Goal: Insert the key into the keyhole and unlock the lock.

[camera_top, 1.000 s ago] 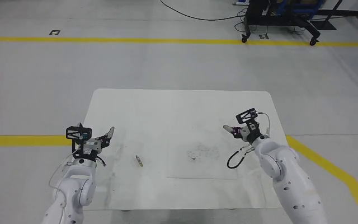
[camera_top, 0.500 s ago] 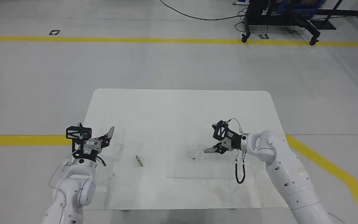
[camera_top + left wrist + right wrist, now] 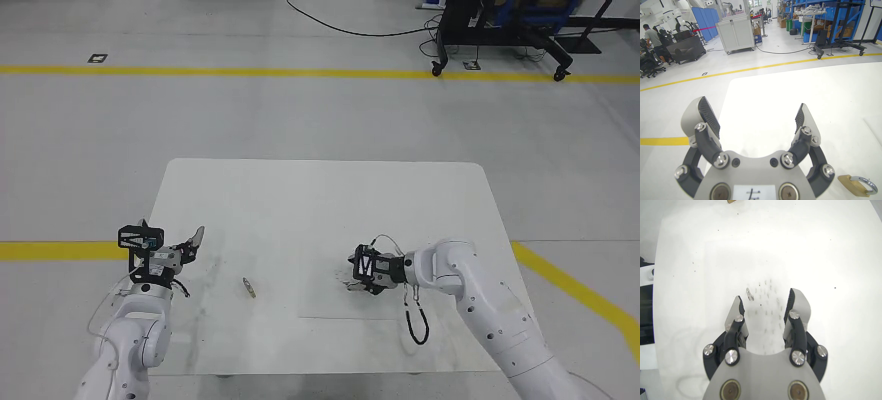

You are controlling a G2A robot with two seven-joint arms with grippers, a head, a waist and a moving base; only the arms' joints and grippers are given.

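A small brass padlock (image 3: 247, 288) with a silver shackle lies flat on the white table (image 3: 300, 200), left of centre; in the left wrist view the padlock (image 3: 857, 184) is beside my left gripper. A small silver key (image 3: 749, 294) lies flat on the table just ahead of one finger (image 3: 738, 306) of my right gripper (image 3: 765, 298). The right gripper (image 3: 357, 272) is open, low over the table's middle, and holds nothing. My left gripper (image 3: 753, 111) is open and empty, and stays near the table's left edge (image 3: 190, 245).
A patch of dark scuff marks (image 3: 768, 294) covers the tabletop under the right gripper. A black cable loop (image 3: 415, 325) hangs from the right arm. The table's front edge is near both arms. A wheeled rack (image 3: 500, 40) stands far back on the floor.
My right arm has swung from the table's right side toward the middle and come down over the scuffed patch by the key. The left arm and the padlock have not moved.
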